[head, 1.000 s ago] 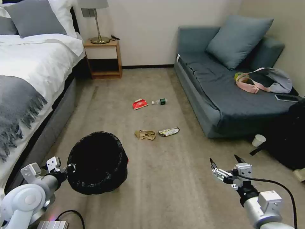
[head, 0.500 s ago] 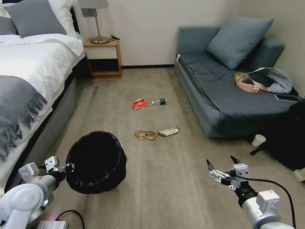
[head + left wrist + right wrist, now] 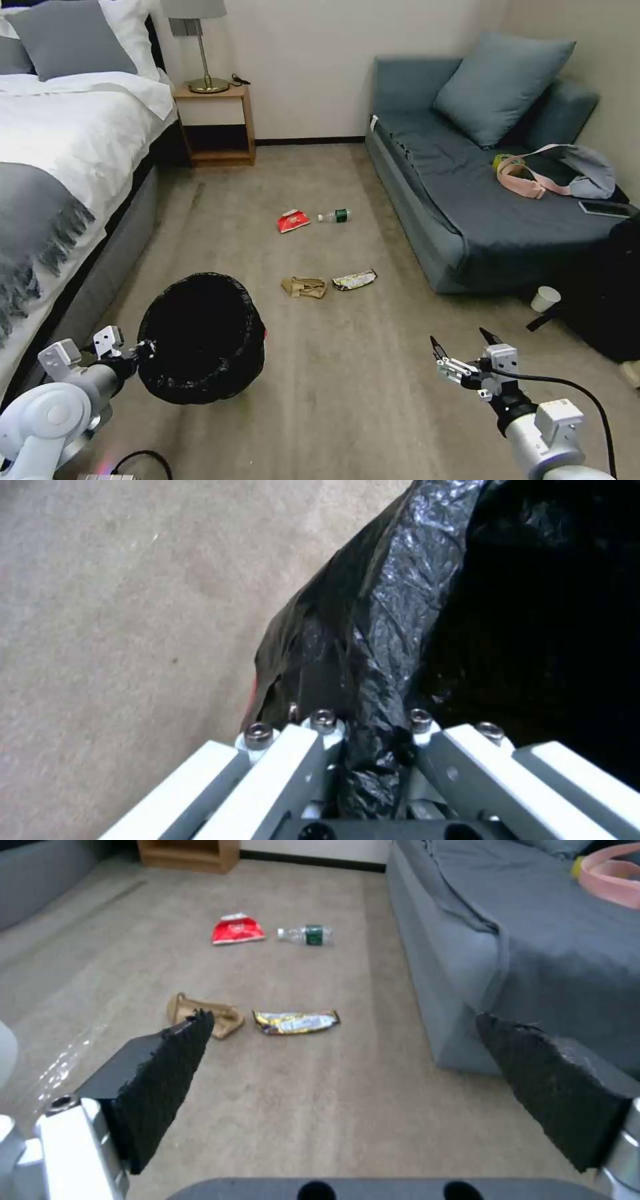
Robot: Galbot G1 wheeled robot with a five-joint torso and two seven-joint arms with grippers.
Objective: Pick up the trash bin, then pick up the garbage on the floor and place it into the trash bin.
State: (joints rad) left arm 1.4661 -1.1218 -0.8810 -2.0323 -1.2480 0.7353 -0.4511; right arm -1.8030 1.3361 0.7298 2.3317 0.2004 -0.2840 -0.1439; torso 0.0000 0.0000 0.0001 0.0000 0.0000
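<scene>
The trash bin (image 3: pixel 200 337), round and lined with a crinkly black bag (image 3: pixel 373 645), hangs low at the left, held by its rim. My left gripper (image 3: pixel 141 350) is shut on that rim and bag (image 3: pixel 370 760). The garbage lies on the carpet ahead: a red-and-white packet (image 3: pixel 293 220) (image 3: pixel 237 930), a small clear bottle with a green label (image 3: pixel 335 215) (image 3: pixel 305 934), crumpled brown paper (image 3: pixel 305 287) (image 3: pixel 207 1016) and a shiny wrapper (image 3: pixel 354 280) (image 3: pixel 295 1022). My right gripper (image 3: pixel 461 345) (image 3: pixel 347 1080) is open, low at the right, well short of the wrapper.
A bed (image 3: pixel 60 180) runs along the left and a grey-blue sofa (image 3: pixel 467 200) along the right, with a pink-strapped bag (image 3: pixel 553 173) and a phone (image 3: pixel 603 209) on it. A nightstand (image 3: pixel 217 127) stands at the back wall. A white paper cup (image 3: pixel 545 299) lies by dark luggage (image 3: pixel 607 293).
The whole head view has shifted slightly, so the camera moved. The bin and both grippers sit a little further left in the picture; the grip on the rim is unchanged.
</scene>
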